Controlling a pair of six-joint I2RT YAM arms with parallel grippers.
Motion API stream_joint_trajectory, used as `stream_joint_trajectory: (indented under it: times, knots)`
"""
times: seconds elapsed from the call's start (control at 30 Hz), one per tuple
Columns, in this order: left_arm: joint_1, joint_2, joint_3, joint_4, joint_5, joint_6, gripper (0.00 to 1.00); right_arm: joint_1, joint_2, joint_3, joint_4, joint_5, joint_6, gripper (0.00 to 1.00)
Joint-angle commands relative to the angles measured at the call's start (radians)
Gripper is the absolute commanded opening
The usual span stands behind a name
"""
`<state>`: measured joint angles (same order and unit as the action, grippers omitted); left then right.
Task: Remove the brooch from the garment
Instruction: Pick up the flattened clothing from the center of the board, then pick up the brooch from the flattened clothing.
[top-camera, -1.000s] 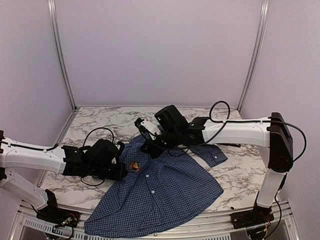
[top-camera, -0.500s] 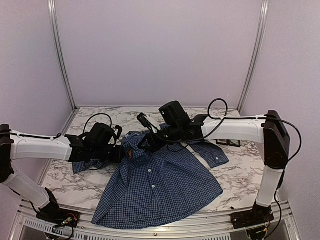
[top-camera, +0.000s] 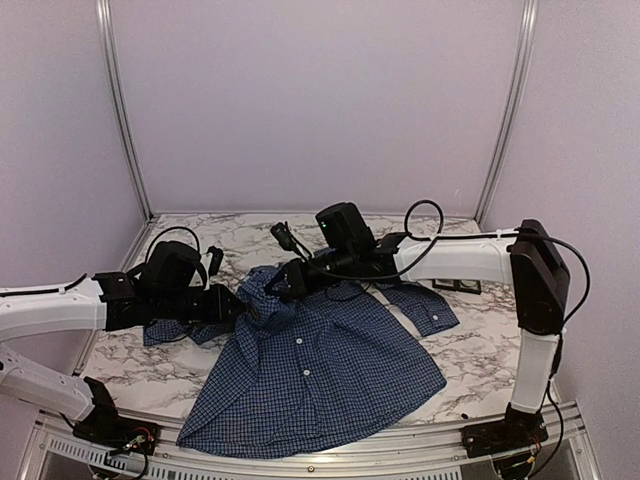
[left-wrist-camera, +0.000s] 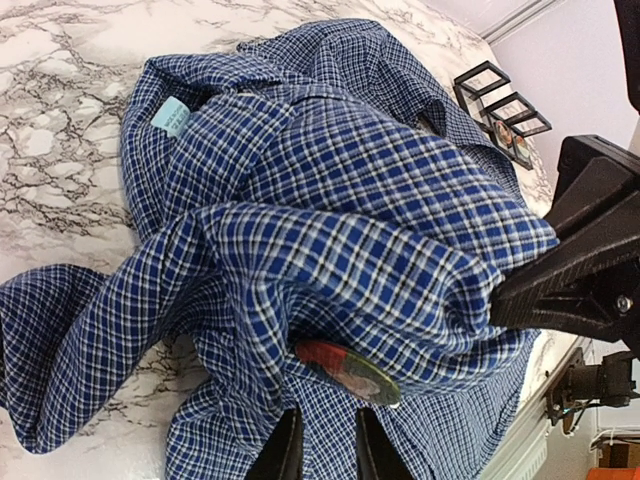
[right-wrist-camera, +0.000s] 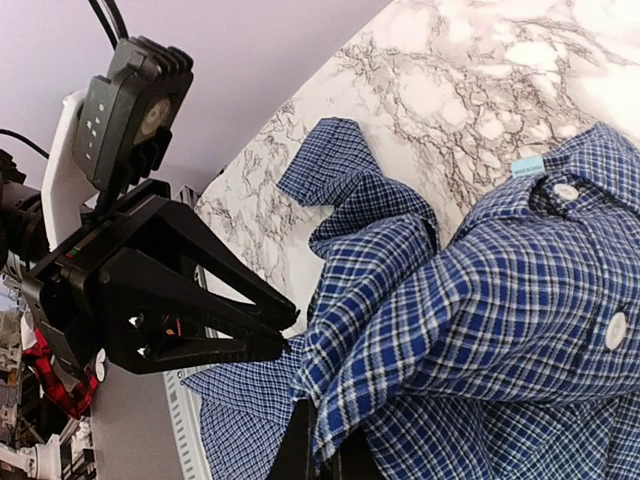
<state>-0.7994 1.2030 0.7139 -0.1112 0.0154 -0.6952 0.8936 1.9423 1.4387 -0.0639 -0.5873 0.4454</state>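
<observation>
The garment (top-camera: 320, 370), a dark blue checked shirt with white buttons, lies bunched on the marble table (top-camera: 480, 350). My right gripper (right-wrist-camera: 320, 430) is shut on a raised fold of the garment (right-wrist-camera: 500, 320) near the collar. In the left wrist view the brooch (left-wrist-camera: 347, 370), a flat red and grey-green disc, sticks edge-on out of a crease in the cloth (left-wrist-camera: 350, 180). Just short of it, my left gripper (left-wrist-camera: 327, 415) stands slightly open with only cloth showing behind the gap. From above, the brooch shows nearly edge-on, and the left gripper (top-camera: 232, 305) and right gripper (top-camera: 283, 285) face each other across the fold.
Small black square frames (top-camera: 455, 285) lie on the table at the right, beyond the shirt's cuff (top-camera: 428, 310). The other sleeve (top-camera: 170, 330) trails under my left arm. Grey walls and metal posts (top-camera: 125, 110) close in the back and sides.
The right gripper has drawn the collar fold up and leftward, bunching the shirt. The left arm has pulled back to the left and its jaws have parted a little. From above, the brooch has turned nearly edge-on.
</observation>
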Motion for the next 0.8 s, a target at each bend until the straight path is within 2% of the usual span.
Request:
stream_joint_trajectory:
  times: [0.0, 0.4, 0.77]
  knots:
    - [0.001, -0.063, -0.035, -0.078, 0.057, -0.122, 0.20, 0.003, 0.020, 0.051, 0.054, -0.034, 0.036, 0.00]
    - [0.000, -0.060, -0.091, 0.089, 0.107, -0.361, 0.28, 0.035, 0.030, 0.083, 0.050, -0.015, 0.047, 0.00]
    - [0.000, -0.085, -0.085, 0.083, 0.073, -0.385, 0.31, 0.044, 0.037, 0.096, 0.036, -0.006, 0.041, 0.00]
